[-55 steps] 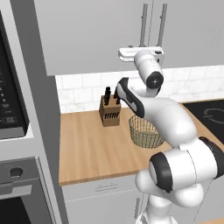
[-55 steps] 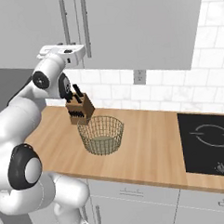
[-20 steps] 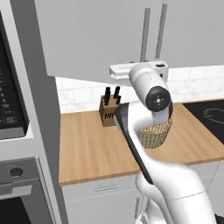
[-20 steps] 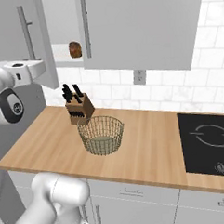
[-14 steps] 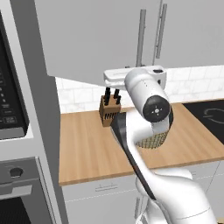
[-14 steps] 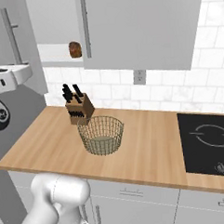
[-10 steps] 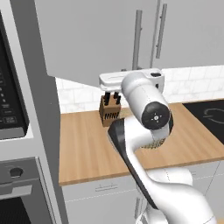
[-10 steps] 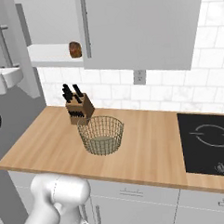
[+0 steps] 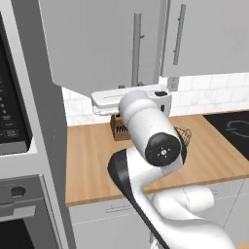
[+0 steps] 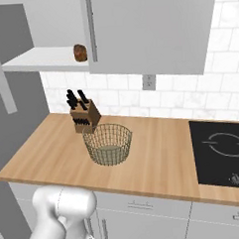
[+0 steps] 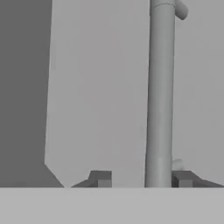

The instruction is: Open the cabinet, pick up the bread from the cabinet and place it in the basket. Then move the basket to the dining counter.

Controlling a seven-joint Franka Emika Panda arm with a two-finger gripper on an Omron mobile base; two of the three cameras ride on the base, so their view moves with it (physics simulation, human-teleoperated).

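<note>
- Gripper [image 11: 142, 178]: both tips straddle the door handle [image 11: 160, 96], one on each side. Jaws partly closed, bar between them. Doesn't look like a grip on the bar, and I can't see contact at the pads.
- Just behind the handle is the flat face of the door [image 11: 96, 87]; its edge falls to one side of the tips, with darker space past it.
- Step in hand, as I read it: opening the cabinet [image 10: 151, 30]. In the right base view the left door [image 10: 0, 73] stands swung out and the shelf [image 10: 39, 60] is exposed, so this step looks nearly done.
- Bread [image 10: 80, 52] sits on the shelf, well beyond the tool, at the inner end next to the closed door's edge. Untouched.
- Basket [image 10: 108, 143] is below and further out, on the worktop [image 10: 158, 154], empty, just in front of the knife block [image 10: 84, 115].
- Hob [image 10: 222, 151] is farthest off, at the end of the worktop. Not relevant.
- Next move, my call: back off the door, then come around its edge and reach into the shelf for the bread. The open door is between arm and shelf, so the path needs clearance.
- Dining counter isn't anywhere I can see; that leg will need the base to drive.
</note>
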